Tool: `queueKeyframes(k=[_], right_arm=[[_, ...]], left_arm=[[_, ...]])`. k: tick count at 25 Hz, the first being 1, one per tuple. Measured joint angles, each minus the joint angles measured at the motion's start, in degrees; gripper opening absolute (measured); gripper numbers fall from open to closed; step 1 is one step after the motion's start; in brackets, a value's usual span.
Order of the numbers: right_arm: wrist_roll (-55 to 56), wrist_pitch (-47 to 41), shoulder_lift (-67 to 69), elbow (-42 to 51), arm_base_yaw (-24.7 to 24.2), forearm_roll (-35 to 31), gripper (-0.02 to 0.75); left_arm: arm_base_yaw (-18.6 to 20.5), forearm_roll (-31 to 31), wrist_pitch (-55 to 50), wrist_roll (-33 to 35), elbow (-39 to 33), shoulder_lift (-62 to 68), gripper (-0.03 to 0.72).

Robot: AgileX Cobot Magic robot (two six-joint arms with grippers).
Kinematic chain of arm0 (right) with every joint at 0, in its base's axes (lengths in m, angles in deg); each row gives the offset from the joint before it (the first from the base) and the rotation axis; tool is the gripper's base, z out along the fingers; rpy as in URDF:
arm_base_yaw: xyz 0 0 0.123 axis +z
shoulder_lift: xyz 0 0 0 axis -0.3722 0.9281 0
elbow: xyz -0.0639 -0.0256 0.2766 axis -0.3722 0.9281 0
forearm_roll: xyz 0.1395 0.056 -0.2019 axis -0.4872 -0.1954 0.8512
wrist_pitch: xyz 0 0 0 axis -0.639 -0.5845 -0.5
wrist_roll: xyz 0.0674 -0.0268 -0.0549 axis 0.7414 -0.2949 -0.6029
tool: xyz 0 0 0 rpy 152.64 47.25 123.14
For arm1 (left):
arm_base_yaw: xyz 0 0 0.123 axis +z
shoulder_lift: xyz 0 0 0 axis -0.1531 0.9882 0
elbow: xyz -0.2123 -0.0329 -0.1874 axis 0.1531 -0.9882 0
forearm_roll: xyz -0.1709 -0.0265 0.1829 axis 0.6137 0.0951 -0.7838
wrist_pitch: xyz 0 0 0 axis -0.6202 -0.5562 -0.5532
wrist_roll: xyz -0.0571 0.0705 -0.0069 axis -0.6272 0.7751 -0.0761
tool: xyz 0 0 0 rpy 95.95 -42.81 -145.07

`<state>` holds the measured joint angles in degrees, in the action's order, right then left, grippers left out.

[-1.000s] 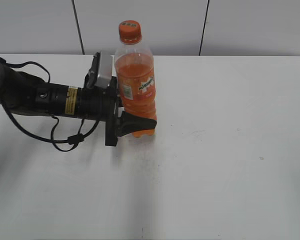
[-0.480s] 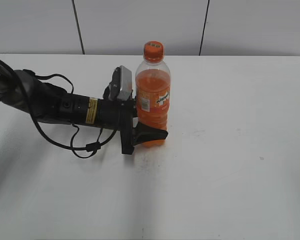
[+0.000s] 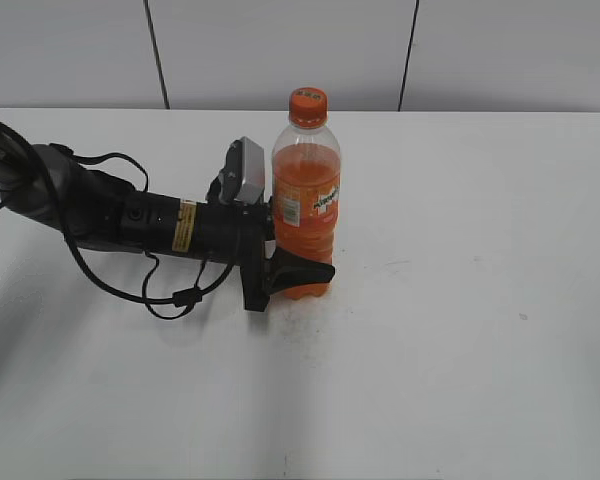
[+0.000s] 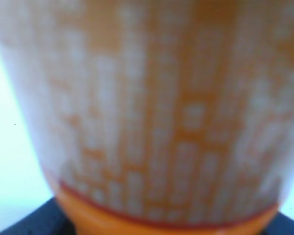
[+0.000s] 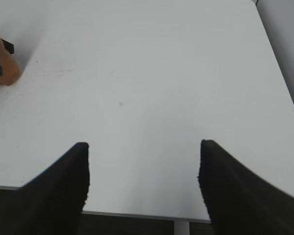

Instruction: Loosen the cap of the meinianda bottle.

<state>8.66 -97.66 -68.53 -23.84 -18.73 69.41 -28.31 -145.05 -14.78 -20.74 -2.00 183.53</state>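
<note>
Bottle (image 3: 306, 195) lowered, upright, white table (image 3: 460, 300)

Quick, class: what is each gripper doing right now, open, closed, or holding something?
Left gripper: closed on the tall clear plastic bottle of orange drink, low on its body.
Right gripper: open, empty, over the white table.

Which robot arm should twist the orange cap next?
Probably the right. The left gripper is already clamped around the low part of the meinianda bottle, steadying it upright. The right gripper is open and empty, so it is free to reach the cap.
</note>
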Motion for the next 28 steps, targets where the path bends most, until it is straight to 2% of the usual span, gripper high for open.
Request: queueKeyframes(k=[22,28], right_arm=[[-0.3,0.0,0.0,0.0,0.0,0.4,0.524],[1.5,1.4,5.1,-4.4,0.0,-0.2,0.524]], left_arm=[[0.0,0.0,0.1,-0.1,0.0,0.0,0.407],[0.0,0.0,0.1,-0.1,0.0,0.0,0.407]])
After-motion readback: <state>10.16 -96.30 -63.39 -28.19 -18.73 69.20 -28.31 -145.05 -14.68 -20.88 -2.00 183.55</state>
